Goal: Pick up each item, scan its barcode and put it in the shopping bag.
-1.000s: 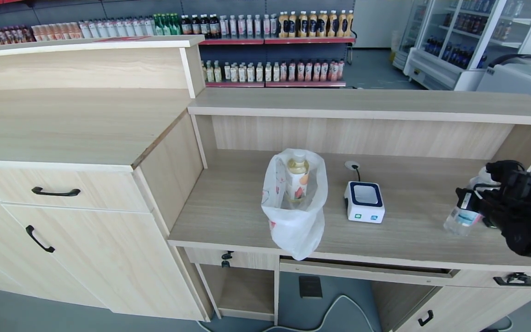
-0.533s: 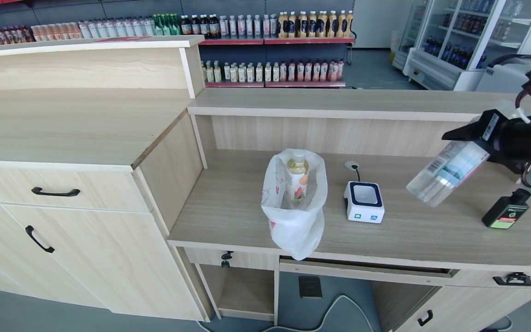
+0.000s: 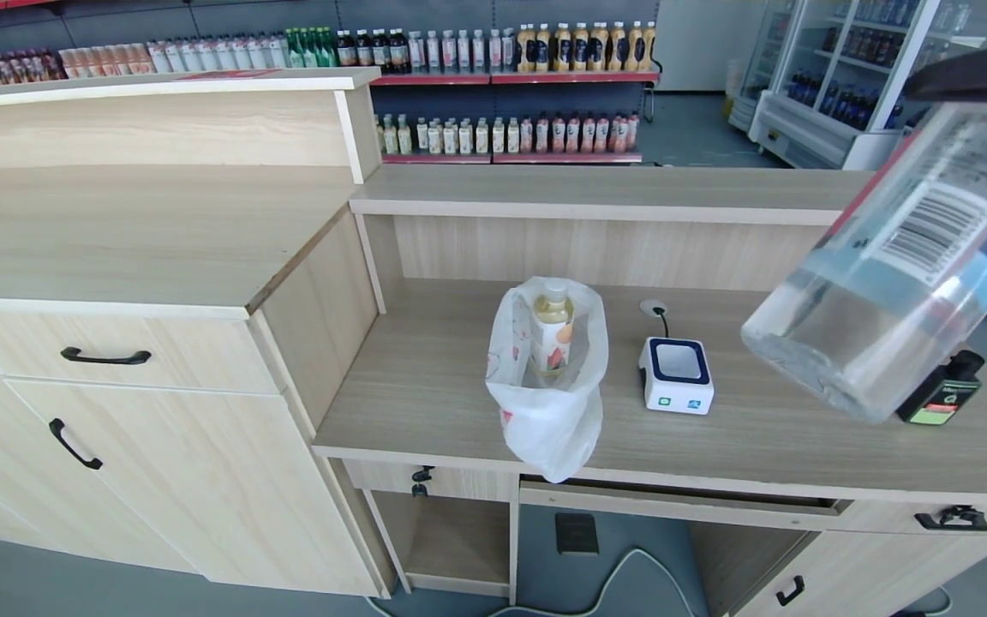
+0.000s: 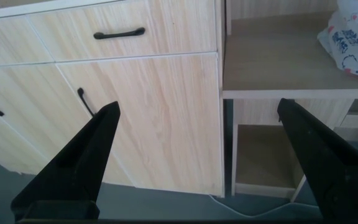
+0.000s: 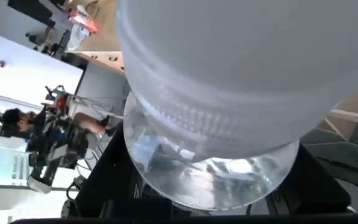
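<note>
A clear water bottle (image 3: pixel 896 274) hangs tilted high over the counter's right end, close to the head camera, its barcode label facing up. My right gripper (image 5: pixel 211 198) is shut on this bottle (image 5: pixel 229 74). The white shopping bag (image 3: pixel 545 403) stands at the counter's front edge with a yellow juice bottle (image 3: pixel 553 330) upright inside. The white barcode scanner (image 3: pixel 676 374) sits just right of the bag. A small black bottle (image 3: pixel 939 392) stands at the far right. My left gripper (image 4: pixel 197 109) hangs open and empty, low in front of the cabinet, left of the bag (image 4: pixel 353 37).
The wooden counter (image 3: pixel 425 403) has a raised back ledge (image 3: pixel 613 193) and a taller cabinet block (image 3: pixel 142 231) on its left. A shallow drawer (image 3: pixel 682 501) under the front edge stands slightly pulled out. The scanner's cable runs to a hole (image 3: pixel 654 306) behind it.
My right gripper has lifted the water bottle off the counter's right end, up and toward the head camera, tilting it. The black bottle behind it came into sight.
</note>
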Motion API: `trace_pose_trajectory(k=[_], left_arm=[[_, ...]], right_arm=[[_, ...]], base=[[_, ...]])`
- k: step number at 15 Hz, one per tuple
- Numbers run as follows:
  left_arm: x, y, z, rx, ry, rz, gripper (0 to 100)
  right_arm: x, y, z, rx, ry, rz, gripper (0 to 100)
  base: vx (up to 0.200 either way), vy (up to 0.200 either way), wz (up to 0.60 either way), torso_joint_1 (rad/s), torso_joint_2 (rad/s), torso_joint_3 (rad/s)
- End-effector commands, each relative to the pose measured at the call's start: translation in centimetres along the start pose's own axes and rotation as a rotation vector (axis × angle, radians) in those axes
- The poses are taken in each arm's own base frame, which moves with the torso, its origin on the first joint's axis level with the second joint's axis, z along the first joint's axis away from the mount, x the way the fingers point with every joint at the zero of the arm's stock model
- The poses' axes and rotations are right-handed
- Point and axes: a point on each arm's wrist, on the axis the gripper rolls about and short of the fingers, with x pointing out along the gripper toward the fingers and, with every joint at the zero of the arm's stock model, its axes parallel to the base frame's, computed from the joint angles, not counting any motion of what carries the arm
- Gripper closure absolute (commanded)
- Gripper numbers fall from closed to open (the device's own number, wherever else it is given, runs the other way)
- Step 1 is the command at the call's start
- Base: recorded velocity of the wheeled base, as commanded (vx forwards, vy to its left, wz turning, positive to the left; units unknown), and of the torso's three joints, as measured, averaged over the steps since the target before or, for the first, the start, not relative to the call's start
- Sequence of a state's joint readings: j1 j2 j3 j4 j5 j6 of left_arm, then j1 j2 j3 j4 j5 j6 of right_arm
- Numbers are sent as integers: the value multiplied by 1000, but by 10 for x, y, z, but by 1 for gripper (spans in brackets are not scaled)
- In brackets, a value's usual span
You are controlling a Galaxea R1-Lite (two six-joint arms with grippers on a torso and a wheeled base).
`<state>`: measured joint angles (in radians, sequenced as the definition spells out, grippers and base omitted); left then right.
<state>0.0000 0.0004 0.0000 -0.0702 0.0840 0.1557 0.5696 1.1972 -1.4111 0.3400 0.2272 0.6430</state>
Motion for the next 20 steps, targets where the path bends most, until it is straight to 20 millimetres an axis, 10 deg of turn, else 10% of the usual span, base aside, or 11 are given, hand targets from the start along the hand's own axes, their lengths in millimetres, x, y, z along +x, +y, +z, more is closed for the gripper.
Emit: trace_pose_trajectory(k=[1,20], left_arm=[[0,0,0,1,-1,0,0],[0,0,0,1,-1,0,0]], right_arm=[[-13,10,-9,-17,28,73,100],[7,-2,-61,-323,75,285,100]], base=[[0,0,0,0,0,0],[0,0,0,0,0,0]])
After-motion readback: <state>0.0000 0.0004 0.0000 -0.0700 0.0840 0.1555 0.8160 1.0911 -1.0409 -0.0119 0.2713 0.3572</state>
